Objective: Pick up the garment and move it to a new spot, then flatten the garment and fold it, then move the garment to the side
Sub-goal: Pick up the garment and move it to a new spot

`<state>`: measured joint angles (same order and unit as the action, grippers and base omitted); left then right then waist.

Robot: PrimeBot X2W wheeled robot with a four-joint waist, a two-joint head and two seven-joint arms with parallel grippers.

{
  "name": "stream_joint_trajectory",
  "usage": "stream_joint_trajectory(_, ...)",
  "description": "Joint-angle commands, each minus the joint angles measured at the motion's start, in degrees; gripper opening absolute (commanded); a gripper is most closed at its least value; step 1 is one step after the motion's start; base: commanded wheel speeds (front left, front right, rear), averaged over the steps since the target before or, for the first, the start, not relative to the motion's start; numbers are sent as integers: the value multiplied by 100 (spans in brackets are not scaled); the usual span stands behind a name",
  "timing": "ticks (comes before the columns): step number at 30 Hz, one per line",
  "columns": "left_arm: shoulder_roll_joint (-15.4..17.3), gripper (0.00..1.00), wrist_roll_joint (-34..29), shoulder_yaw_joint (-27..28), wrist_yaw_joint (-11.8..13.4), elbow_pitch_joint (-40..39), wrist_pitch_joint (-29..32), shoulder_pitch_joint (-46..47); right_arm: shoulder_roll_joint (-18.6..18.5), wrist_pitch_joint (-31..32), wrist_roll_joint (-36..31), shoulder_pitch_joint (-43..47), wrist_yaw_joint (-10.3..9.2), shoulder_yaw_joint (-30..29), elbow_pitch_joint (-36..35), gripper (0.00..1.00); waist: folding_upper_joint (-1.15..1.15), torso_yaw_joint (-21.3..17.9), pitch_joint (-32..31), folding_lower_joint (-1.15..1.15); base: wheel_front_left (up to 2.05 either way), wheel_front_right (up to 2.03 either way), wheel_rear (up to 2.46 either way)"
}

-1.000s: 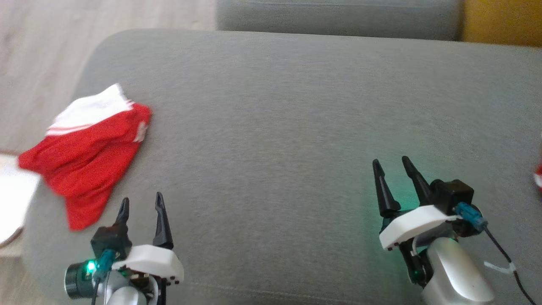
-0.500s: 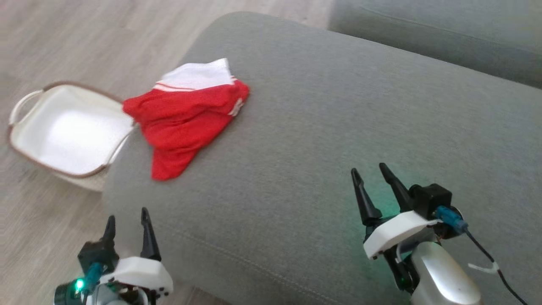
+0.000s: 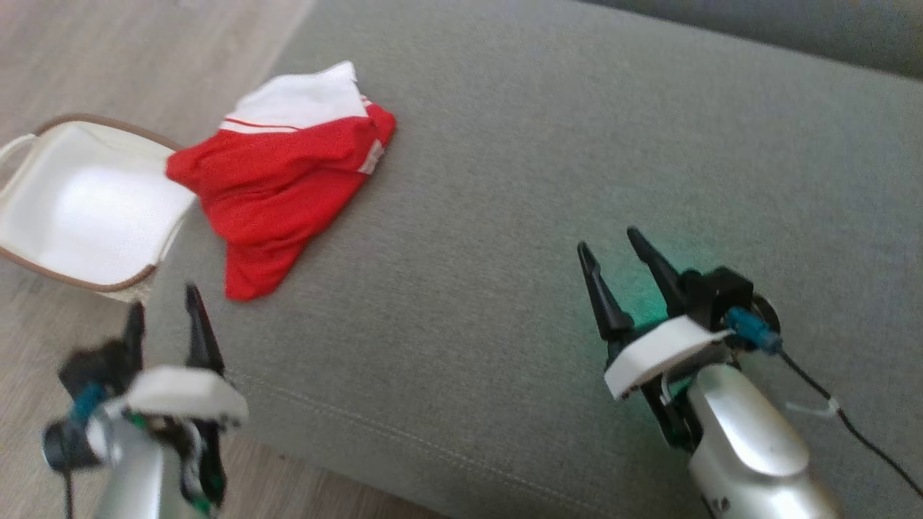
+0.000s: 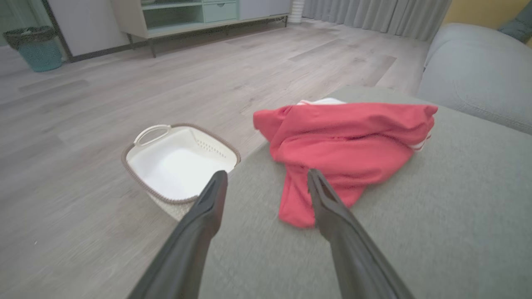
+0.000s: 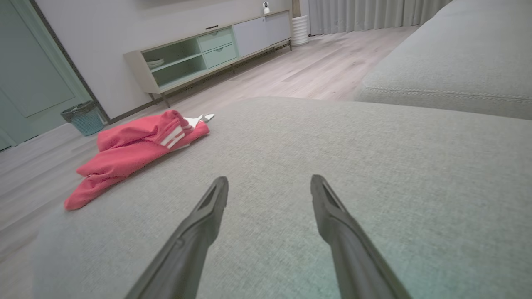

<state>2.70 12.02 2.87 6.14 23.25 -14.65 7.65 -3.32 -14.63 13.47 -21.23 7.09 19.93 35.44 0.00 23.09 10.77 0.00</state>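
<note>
shorts (image 3: 281,180): on the cushion (image 3: 541,144), near its far left edge | basket (image 3: 86,216): on the floor (image 3: 108,58), just left of the cushion | left hand (image 3: 164,299): at the cushion's near left corner, before the shorts | right hand (image 3: 608,238): above the cushion, well apart to the right

This is a home living room. A broad grey woven-fabric sofa seat (image 3: 577,144) stands on a pale wood-plank floor (image 4: 124,104), with a second grey cushion (image 5: 436,74) just beyond it. Against the far wall are a low sideboard with pale green open shelves and drawers (image 5: 208,54), long grey pleated curtains (image 4: 374,16), a teal woven waste bin (image 5: 83,118) and a pale green panelled door (image 5: 29,83). A white plastic laundry basket with a brown rim (image 4: 203,145) sits on the floor against the sofa seat's edge.
</note>
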Motion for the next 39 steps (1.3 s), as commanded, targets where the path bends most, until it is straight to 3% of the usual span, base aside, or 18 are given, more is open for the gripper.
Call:
stream_joint_trajectory(1,206,100,-47,269,-79,-57,-35,442,41,-37,-54,-254,40,109,-230,100,0,-238,292,0,0,0,0)
stream_joint_trajectory(7,628,100,-187,425,-382,706,-35,1496,-30,-37,-102,-489,40,180,-542,100,0,-591,825,0,0,0,0)
stream_joint_trajectory(10,765,100,-239,464,-391,1020,-35,1849,-73,-37,-99,-550,40,219,-674,100,0,-705,977,0,0,0,0)
stream_joint_trajectory(15,1123,100,-304,588,-271,2186,-35,2554,-105,-34,-35,-656,40,276,-1040,100,0,-1069,1237,0,0,0,0)
stream_joint_trajectory(22,1231,100,-231,575,-349,3259,-5,3025,-152,20,-29,-624,40,201,-1248,100,0,-1264,1376,0,0,0,0)
stream_joint_trajectory(23,1224,88,-198,573,-406,3376,-6,3083,-163,27,-31,-611,40,175,-1261,100,0,-1275,1386,0,0,0,0)
stream_joint_trajectory(24,1219,0,-189,550,-462,3471,-8,3134,-171,29,-32,-599,40,145,-1268,100,0,-1282,1390,0,0,0,0)
stream_joint_trajectory(29,1262,0,-265,440,-529,3434,-29,3359,-141,21,16,-533,40,8,-1223,100,0,-1299,1280,0,0,0,0)
stream_joint_trajectory(39,1208,0,-620,57,-791,1687,-34,3601,20,-28,291,-507,40,-7,-1055,100,0,-1622,793,0,0,0,0)
